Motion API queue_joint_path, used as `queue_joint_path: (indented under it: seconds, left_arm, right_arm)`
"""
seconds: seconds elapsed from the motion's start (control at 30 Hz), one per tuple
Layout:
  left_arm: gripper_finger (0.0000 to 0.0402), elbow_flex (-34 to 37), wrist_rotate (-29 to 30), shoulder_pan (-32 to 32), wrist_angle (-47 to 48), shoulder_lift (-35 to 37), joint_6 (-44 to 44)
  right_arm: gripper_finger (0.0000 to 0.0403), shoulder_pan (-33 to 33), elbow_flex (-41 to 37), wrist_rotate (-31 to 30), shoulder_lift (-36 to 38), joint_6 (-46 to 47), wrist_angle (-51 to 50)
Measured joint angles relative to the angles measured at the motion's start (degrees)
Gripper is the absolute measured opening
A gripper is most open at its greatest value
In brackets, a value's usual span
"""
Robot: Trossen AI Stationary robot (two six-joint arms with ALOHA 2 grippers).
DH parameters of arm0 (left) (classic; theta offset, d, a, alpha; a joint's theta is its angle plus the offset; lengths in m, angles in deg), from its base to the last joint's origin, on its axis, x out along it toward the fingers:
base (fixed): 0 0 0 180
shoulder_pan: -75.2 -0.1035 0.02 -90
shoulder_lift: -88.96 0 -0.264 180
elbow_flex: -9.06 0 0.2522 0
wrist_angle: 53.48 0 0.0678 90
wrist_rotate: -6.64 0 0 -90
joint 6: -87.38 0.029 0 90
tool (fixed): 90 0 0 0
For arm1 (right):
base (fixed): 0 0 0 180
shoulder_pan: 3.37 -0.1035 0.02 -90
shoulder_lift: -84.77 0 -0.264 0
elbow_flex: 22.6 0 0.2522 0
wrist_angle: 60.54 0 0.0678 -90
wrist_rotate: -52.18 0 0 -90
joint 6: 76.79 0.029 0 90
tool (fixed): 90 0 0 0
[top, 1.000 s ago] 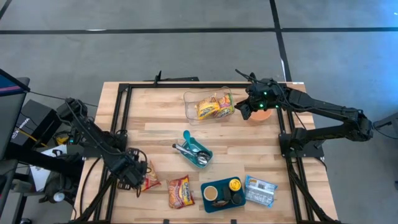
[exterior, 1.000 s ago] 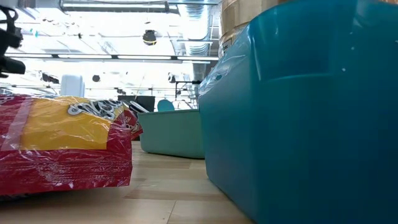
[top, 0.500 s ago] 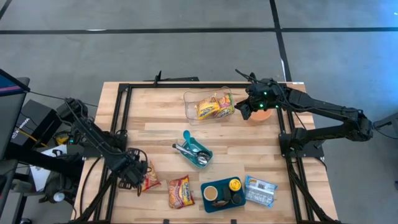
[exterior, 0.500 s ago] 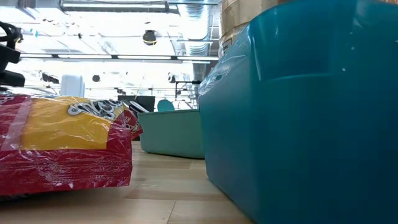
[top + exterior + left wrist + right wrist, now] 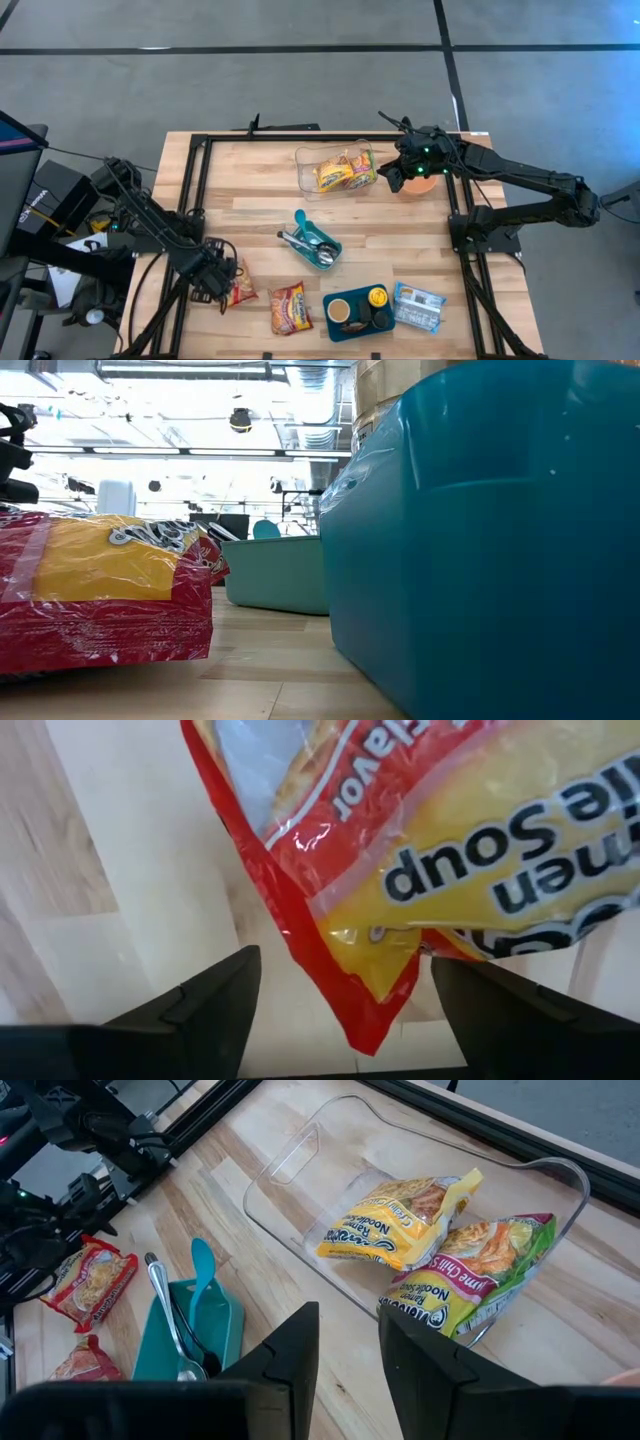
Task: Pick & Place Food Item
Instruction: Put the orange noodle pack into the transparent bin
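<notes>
Ramen packet [image 5: 240, 290] lies flat, long axis along the table's near-far line, between the released left end effector [image 5: 222, 288].

We see a robotics lab or industrial test hall. A wooden table [image 5: 260, 190] edged by a black metal frame [image 5: 196, 180] stands on a bare grey concrete floor [image 5: 300, 80] marked with dark lines. Beyond the table, the low view shows a high ceiling with exposed ducts [image 5: 185, 370] and bright strip lights [image 5: 150, 452]. Left of the left arm's claw [image 5: 222, 283] sits dark equipment [image 5: 50, 195].
</notes>
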Motion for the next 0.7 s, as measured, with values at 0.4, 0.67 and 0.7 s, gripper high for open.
queue_joint_path:
  seconds: [0.4, 0.67, 0.7]
  left_arm:
    - [0.0177, 0.0, -0.06, 0.01, -1.56, 0.0, -0.04]
    - [0.0111, -0.02, -0.28, 0.01, -1.6, 0.0, -0.04]
    - [0.0103, -0.02, -0.27, 0.01, -1.6, 0.0, -0.07]
  right_arm:
    - [0.0102, 0.0, 0.0, 0.01, 0.0, 0.01, 0.0]
    - [0.0102, 0.0, 0.0, 0.02, 0.0, 0.02, 0.0]
    - [0.0102, 0.0, 0.0, 0.02, 0.0, 0.02, 0.0]
